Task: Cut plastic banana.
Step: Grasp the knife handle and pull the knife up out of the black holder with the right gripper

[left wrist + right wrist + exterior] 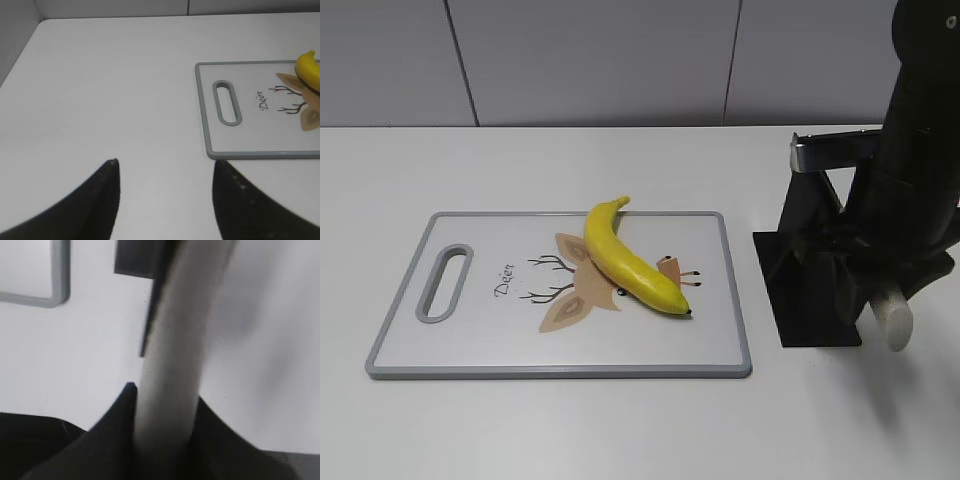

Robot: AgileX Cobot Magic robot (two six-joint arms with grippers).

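Your plastic banana (pixel 628 259) lies uncut, diagonally across the middle of the cutting board (pixel 470 345), mid-bench, free to be sliced. Toward the bench's right edge, your right gripper (pixel 165 415) has its jaws clamped on the pale knife handle (pixel 175 340) at the black stand (pixel 805 290). Your left gripper (pixel 165 175) hovers, jaws wide and holding nothing, near the left edge.

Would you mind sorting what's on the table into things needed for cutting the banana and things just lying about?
Needed:
- glossy yellow plastic banana, lying on the board
- grey-rimmed white cutting board with a deer print
- pale cylindrical handle, probably the knife's, gripped by the right gripper
- black stand beside the board

Just lying about:
- nothing else visible; the left gripper hangs open over bare white table
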